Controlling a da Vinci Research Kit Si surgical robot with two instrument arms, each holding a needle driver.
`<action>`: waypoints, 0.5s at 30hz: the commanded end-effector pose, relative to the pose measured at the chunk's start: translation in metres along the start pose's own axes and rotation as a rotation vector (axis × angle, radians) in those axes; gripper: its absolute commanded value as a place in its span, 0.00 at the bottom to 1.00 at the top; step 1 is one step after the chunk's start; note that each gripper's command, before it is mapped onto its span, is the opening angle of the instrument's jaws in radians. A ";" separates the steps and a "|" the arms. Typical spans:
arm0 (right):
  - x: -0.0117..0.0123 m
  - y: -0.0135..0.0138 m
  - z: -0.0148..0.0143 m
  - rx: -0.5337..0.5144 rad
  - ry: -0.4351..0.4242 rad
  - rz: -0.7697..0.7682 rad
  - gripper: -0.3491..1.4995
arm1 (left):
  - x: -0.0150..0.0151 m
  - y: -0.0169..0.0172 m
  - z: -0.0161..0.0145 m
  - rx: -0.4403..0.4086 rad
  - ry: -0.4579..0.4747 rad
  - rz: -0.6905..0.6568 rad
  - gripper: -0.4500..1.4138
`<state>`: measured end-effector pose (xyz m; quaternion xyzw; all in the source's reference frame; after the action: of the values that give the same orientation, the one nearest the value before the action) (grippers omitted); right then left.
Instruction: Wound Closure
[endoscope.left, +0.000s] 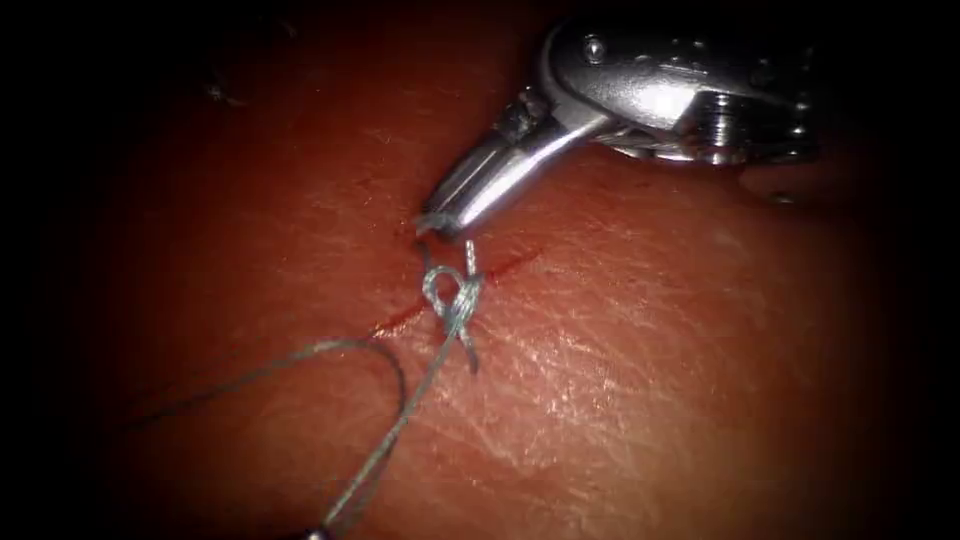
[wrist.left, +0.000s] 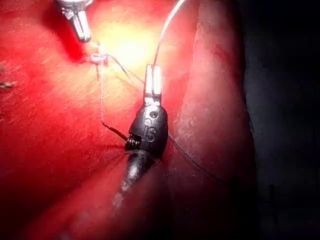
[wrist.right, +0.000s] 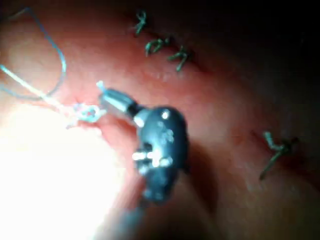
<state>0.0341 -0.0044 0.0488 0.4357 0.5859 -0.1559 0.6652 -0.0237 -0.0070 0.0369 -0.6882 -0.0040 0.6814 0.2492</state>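
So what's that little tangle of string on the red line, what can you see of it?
That is a knot tied in pale grey-blue thread. It sits on the cut in the tissue, as a small loop with twisted strands. A short end sticks up beside the right tool, whose shut jaws grip thread just above it. One long strand runs down toward the left tool, which holds it; another curls off left in a loose loop.

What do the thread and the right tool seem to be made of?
Thread: pale blue-grey strand, looks twisted or braided, perhaps synthetic; it holds a knot over the cut.
Right tool: polished metal, likely steel, with bright mirror highlights; it seems shut on a short thread end beside the knot.
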 end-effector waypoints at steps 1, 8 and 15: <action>-0.0007 0.0006 0.0012 0.003 0.000 -0.004 0.00 | -0.0009 0.0010 0.0007 -0.011 -0.001 -0.010 0.00; -0.0024 0.0005 0.0019 0.002 -0.006 -0.009 0.00 | -0.0012 0.0023 0.0013 -0.046 -0.003 -0.015 0.00; -0.0026 0.0018 0.0028 -0.072 0.001 -0.003 0.00 | -0.0029 0.0046 0.0012 -0.046 -0.020 -0.043 0.00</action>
<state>0.0358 -0.0061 0.0513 0.4073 0.5905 -0.1306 0.6844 -0.0263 -0.0113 0.0375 -0.6854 -0.0355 0.6843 0.2464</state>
